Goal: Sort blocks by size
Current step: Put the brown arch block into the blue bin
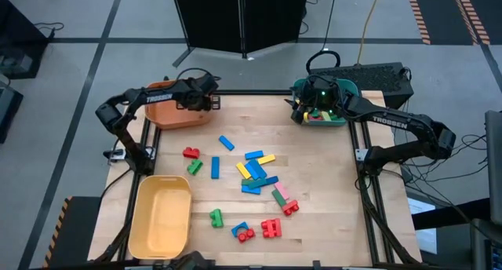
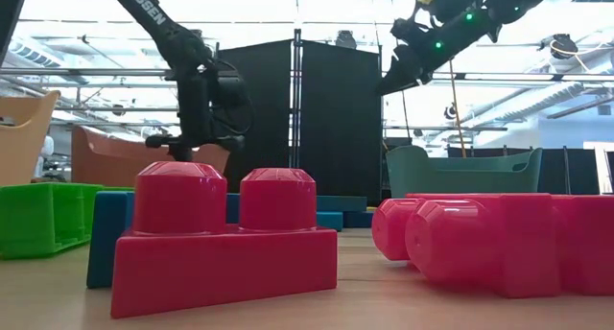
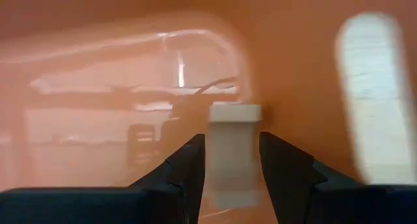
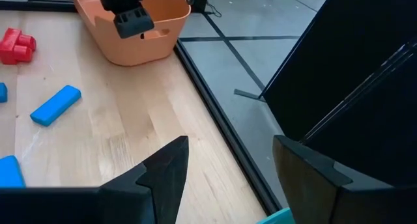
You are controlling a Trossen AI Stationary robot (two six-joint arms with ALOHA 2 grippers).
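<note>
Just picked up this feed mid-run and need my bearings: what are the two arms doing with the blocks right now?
The left gripper sits over the orange bin at the table's back left, its fingers apart. The right gripper is above the teal bin at the back right, open and empty; a few blocks already lie in that bin. Most blocks remain scattered mid-table, and the yellow bin at front left looks empty.

The right hand (image 4: 228,178) shows its two dark fingers spread apart with nothing between them, hanging over the edge of the wooden counter (image 4: 124,126) where it meets the grey floor (image 4: 260,61). Farther off, an orange bin (image 4: 140,45) stands on the counter with the other arm's hand (image 4: 133,21) reaching down over its rim. A blue bar block (image 4: 55,105) lies flat on the wood, and a red block (image 4: 16,45) sits beyond it.
</note>
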